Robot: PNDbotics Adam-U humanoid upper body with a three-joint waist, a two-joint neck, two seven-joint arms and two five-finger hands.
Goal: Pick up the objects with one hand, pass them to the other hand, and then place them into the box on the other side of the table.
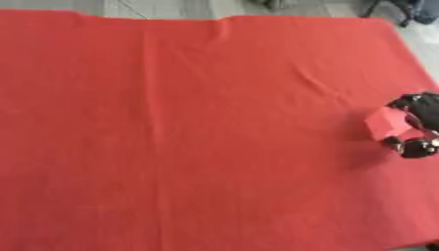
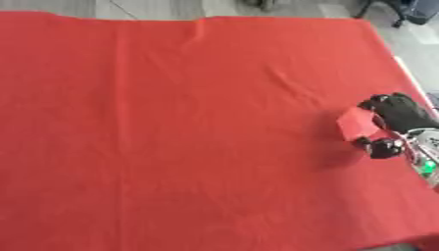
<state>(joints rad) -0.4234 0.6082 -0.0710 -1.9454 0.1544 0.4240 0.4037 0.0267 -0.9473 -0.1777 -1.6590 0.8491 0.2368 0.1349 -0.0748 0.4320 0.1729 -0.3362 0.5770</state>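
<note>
- Left eye view: a red cloth (image 1: 197, 132) covers the table from edge to edge; near the table's right edge, about halfway along it, the right hand (image 1: 418, 128) comes in from the right; its dark fingers curl round a small red block (image 1: 387, 122), fingers above and thumb below; the block sits tilted, a pale face turned up and to the left; a faint shadow lies on the cloth under it.
- Right eye view: the same hand and block stand a little further in from the right edge; the black fingers (image 2: 396, 110) wrap the block's far side; grey floor (image 2: 154, 7) shows beyond the table's far edge; the left hand shows in neither view.
</note>
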